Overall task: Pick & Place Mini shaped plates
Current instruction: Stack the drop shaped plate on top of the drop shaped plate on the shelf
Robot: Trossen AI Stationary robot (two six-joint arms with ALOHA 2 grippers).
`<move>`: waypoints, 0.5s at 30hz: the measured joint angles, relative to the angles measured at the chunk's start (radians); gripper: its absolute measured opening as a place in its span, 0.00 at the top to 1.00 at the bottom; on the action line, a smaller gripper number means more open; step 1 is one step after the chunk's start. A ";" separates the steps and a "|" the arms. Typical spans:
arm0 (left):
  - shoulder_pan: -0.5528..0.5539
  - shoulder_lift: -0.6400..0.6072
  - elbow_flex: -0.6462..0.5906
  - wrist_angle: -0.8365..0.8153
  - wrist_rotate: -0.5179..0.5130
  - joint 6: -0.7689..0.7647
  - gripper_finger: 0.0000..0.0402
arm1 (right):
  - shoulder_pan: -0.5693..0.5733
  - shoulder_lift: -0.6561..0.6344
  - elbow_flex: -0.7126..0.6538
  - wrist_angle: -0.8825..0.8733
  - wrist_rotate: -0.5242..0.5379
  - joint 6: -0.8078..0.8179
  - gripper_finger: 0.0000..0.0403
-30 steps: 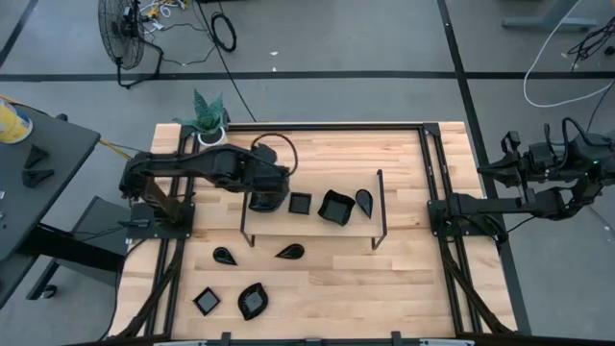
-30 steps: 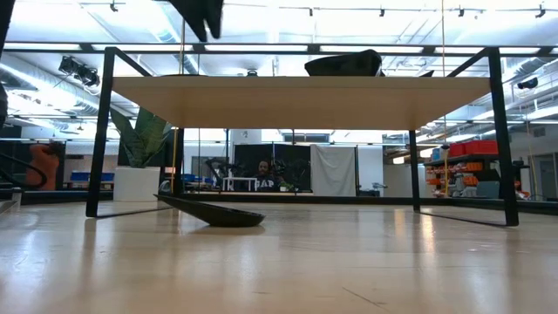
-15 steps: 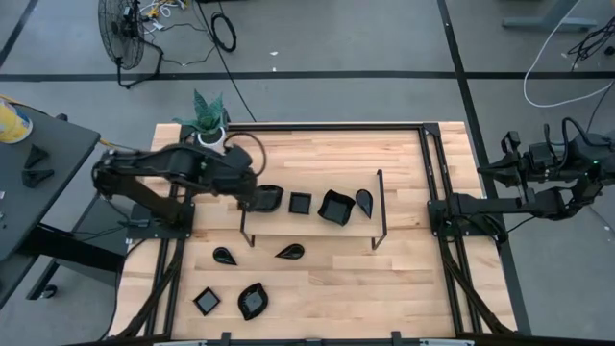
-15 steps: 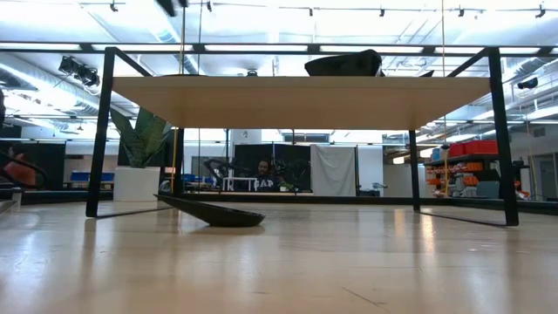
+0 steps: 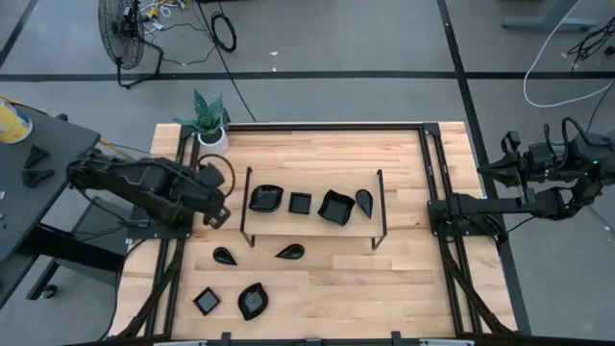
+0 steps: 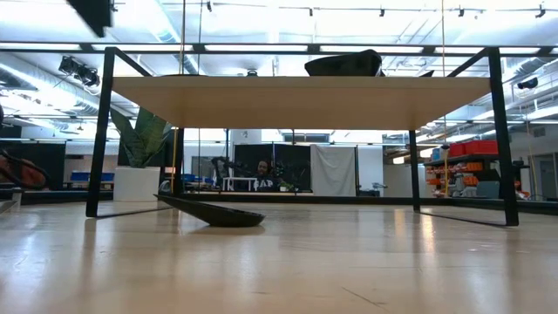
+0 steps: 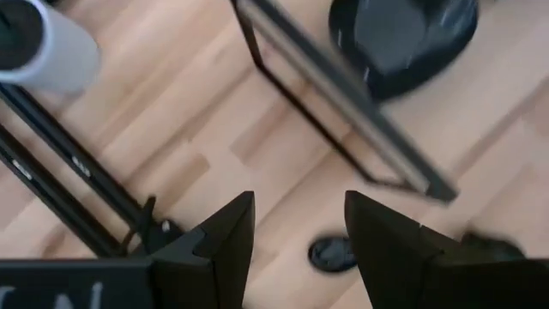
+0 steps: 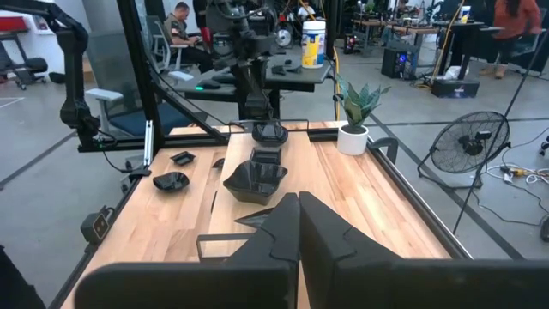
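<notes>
Four mini shaped plates sit in a row on the black-framed stand [image 5: 311, 234]: a wavy leaf plate [image 5: 265, 198], a small square [image 5: 300, 203], a larger square [image 5: 335, 207] and a teardrop [image 5: 364, 201]. Lower down, on the table itself, lie two teardrops [image 5: 224, 256] [image 5: 289, 252], a square [image 5: 207, 301] and a leaf [image 5: 253, 301]. My left gripper [image 5: 213, 207] [image 7: 298, 236] hangs open and empty left of the stand, pointing steeply down; beyond it the left wrist view has the leaf plate [image 7: 403, 39]. My right gripper [image 8: 298, 210] is shut and parked beyond the table's right edge.
A white pot with a green plant [image 5: 209, 125] stands at the table's far left corner. The stand's thin black legs [image 7: 343, 103] rise close beside my left gripper. Four of the plates lie between the stand and the near edge.
My left gripper has drawn back from over the stand's left end toward the table's left edge, sinking slightly. The wavy leaf plate that it covered now lies uncovered on the stand. The right arm has kept still.
</notes>
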 joint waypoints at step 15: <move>-0.023 -0.171 -0.374 0.267 0.261 0.067 0.53 | 0.000 0.000 0.000 0.000 0.000 0.000 0.98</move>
